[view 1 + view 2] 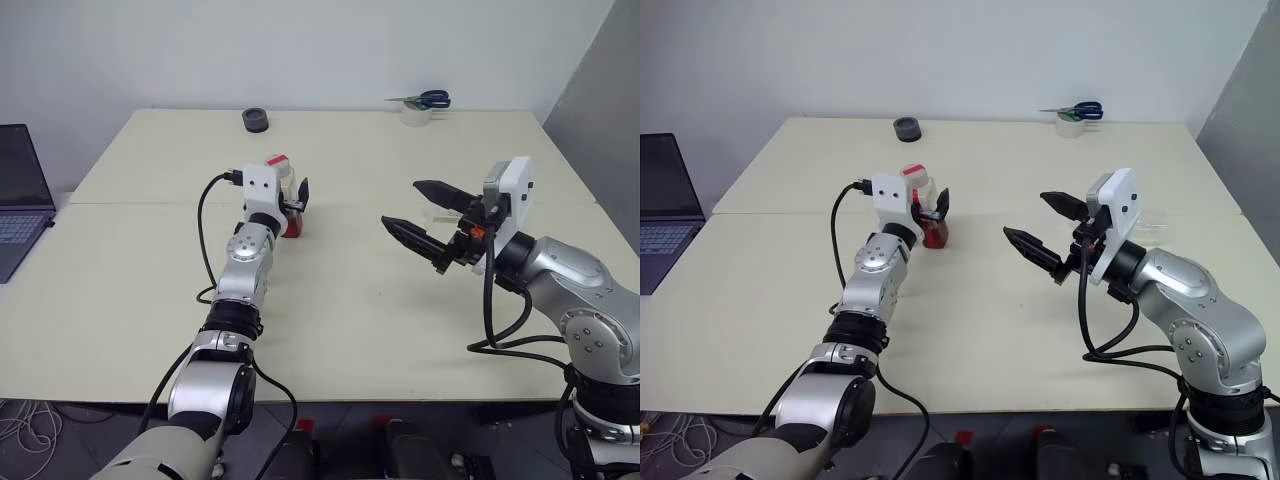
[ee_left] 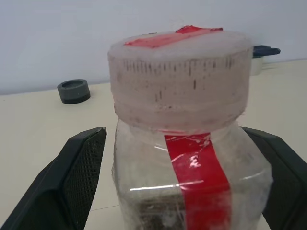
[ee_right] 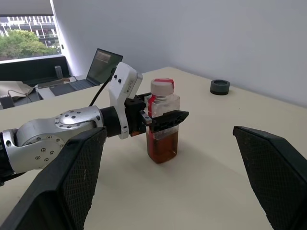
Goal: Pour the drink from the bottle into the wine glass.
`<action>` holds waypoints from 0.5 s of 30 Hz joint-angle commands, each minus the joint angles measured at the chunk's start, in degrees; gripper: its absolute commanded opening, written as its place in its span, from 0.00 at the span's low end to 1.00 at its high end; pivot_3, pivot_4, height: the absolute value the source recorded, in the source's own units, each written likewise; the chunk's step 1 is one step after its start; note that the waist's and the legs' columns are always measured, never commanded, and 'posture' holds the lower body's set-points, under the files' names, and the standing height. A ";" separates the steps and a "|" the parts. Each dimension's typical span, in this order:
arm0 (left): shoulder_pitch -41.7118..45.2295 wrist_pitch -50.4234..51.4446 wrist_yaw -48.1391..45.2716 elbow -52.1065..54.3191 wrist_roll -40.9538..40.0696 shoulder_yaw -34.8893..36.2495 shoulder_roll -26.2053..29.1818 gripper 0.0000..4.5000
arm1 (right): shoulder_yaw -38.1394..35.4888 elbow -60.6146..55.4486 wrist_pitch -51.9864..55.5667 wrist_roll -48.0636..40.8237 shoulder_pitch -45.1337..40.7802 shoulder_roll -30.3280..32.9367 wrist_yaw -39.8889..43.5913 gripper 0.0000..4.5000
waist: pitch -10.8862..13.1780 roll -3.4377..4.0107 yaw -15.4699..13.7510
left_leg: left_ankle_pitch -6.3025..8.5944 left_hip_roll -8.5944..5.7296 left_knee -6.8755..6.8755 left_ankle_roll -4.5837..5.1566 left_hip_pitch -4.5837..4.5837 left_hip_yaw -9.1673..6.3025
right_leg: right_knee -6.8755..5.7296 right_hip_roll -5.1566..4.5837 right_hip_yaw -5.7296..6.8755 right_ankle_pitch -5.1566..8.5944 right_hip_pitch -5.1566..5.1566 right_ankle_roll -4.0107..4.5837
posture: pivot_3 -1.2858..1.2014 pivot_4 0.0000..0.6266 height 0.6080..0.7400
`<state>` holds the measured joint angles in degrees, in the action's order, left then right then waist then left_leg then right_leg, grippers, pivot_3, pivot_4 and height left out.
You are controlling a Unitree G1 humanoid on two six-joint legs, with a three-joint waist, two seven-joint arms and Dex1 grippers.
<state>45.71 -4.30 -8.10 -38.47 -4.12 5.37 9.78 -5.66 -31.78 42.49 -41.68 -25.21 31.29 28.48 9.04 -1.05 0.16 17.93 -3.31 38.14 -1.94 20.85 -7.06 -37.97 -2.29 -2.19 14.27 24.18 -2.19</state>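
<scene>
Amber drink (image 3: 162,146) is seen in the lower half of the bottle (image 3: 162,122), which stands upright on the table (image 1: 350,300), cap (image 2: 180,79) still on. The left gripper (image 1: 296,200) is set around the bottle with a finger (image 2: 67,179) on either side; the jaws are spread wide and whether they press the walls cannot be told. The right gripper (image 1: 425,215) is held above the table, well to the right of the bottle, jaws wide apart and empty. Between the two nothing stands in the way. Behind the bottle, near the far edge, lies a dark ring (image 1: 256,120); far right of it, a tape roll (image 1: 416,113) with scissors (image 1: 428,99). A laptop (image 1: 20,195) sits well left of the bottle.
</scene>
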 commanded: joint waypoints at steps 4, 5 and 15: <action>1.88 -1.64 0.11 0.84 0.02 0.58 0.63 0.99 | -1.38 -1.84 -0.83 -0.58 0.01 0.20 -0.29 1.00 | 0.00 0.00 0.00 | 0.00 0.00 0.00 0.00 0.00 0.00 | 0.00 0.00 0.00 0.00 0.00 0.00 | 0.52 0.24 1.00; 1.80 -1.62 0.06 0.97 -0.02 0.62 0.67 0.99 | -1.36 -1.88 -0.83 -0.65 0.05 0.18 -0.23 1.00 | 0.00 0.00 0.00 | 0.00 0.00 0.00 0.00 0.00 0.00 | 0.00 0.00 0.00 0.00 0.00 0.00 | 0.52 0.24 1.00; 1.05 -1.84 -0.34 1.70 -0.71 1.09 0.27 0.59 | -1.20 -1.45 -0.88 -0.57 -0.70 0.52 0.51 1.00 | 0.00 0.00 0.00 | 0.00 0.00 0.00 0.00 0.00 0.00 | 0.00 0.00 0.00 0.00 0.00 0.00 | 0.52 0.24 1.00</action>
<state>45.72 -4.49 -8.30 -38.65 -4.46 5.95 9.81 -5.65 -31.78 42.49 -41.68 -25.17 31.29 28.69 9.04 -1.05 0.17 17.93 -3.31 38.14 -1.94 20.85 -7.06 -37.97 -2.29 -2.20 14.27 24.18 -2.19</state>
